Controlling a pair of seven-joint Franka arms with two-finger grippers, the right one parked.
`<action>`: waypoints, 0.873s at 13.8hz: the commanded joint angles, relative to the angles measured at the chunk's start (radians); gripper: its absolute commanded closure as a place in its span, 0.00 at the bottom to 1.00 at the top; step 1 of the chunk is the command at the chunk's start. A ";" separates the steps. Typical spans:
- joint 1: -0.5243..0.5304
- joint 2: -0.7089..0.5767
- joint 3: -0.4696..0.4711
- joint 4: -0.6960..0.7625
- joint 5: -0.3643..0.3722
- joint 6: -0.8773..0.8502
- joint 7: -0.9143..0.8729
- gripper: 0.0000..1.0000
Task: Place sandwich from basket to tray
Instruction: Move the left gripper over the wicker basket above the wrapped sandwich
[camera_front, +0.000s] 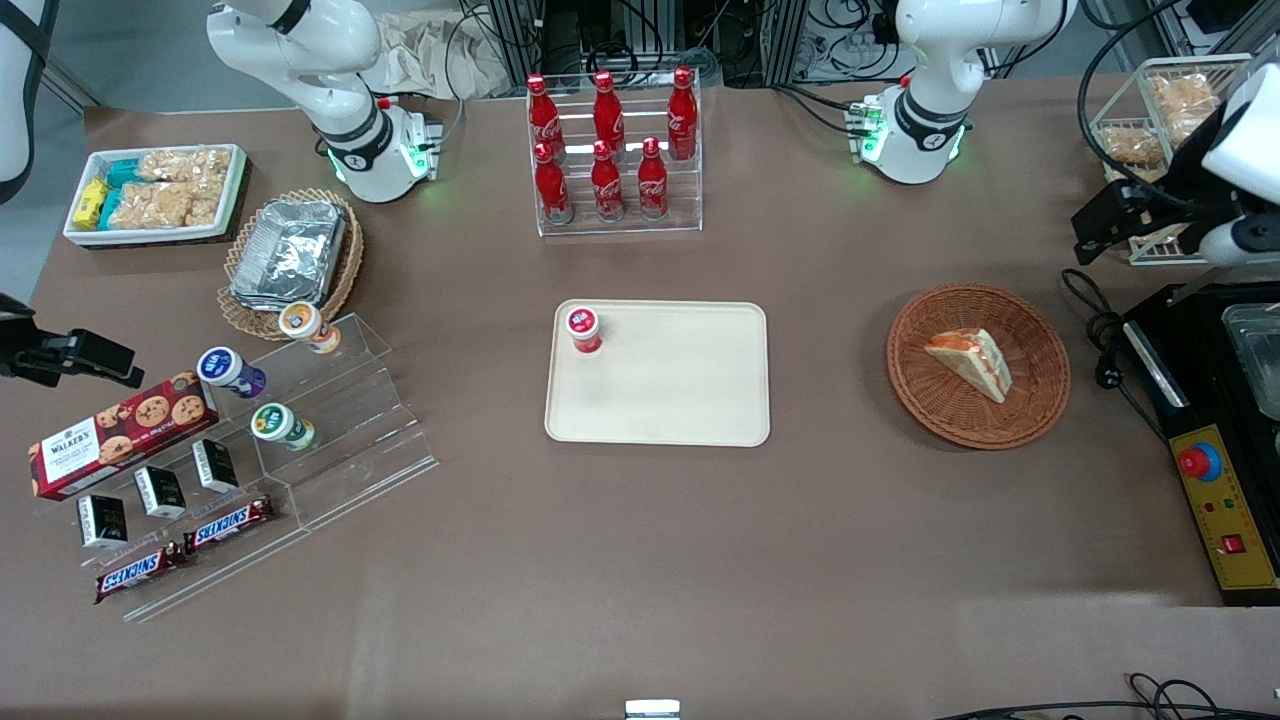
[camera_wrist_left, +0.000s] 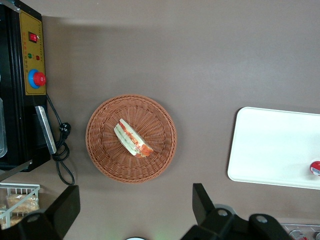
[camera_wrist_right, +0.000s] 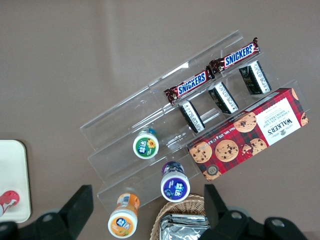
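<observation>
The left arm's gripper (camera_wrist_left: 135, 212) is hovering above the table with its two dark fingers (camera_wrist_left: 65, 207) spread wide and nothing between them; in the front view it (camera_front: 1100, 225) is showing as a black block raised high at the working arm's end of the table, clear of everything on the surface.

Below it, the sandwich (camera_wrist_left: 133, 138) is lying on its side in the middle of the round reddish-brown wicker basket (camera_wrist_left: 102, 150). It is a small triangular wedge of white bread, with an orange-red layer running along one cut face and a pale green band beside it, and a faint sheen is suggesting a clear wrap. In the front view the wedge (camera_front: 970, 362) is pointing its narrow tip toward the table edge nearest the front camera, with its orange end facing the tray. The basket (camera_front: 1040, 400) is sitting on the brown table (camera_front: 800, 560) toward the working arm's end, just beside a black control box (camera_front: 1225, 510) with a red button at that edge.

The cream-beige tray (camera_front: 680, 400) is lying flat near the table's centre, well apart from the basket. A small red-capped bottle (camera_front: 583, 329) is standing in the tray's corner farthest from the front camera, on the parked arm's side. Farther from the camera than the tray, a clear rack of red cola bottles (camera_front: 612, 150) is standing near the table edge.
</observation>
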 joint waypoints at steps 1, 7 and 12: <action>-0.007 0.001 0.001 0.008 -0.008 -0.001 -0.019 0.00; 0.003 -0.020 0.005 -0.001 0.003 -0.039 -0.022 0.00; 0.007 -0.100 0.083 -0.109 0.006 -0.090 -0.136 0.00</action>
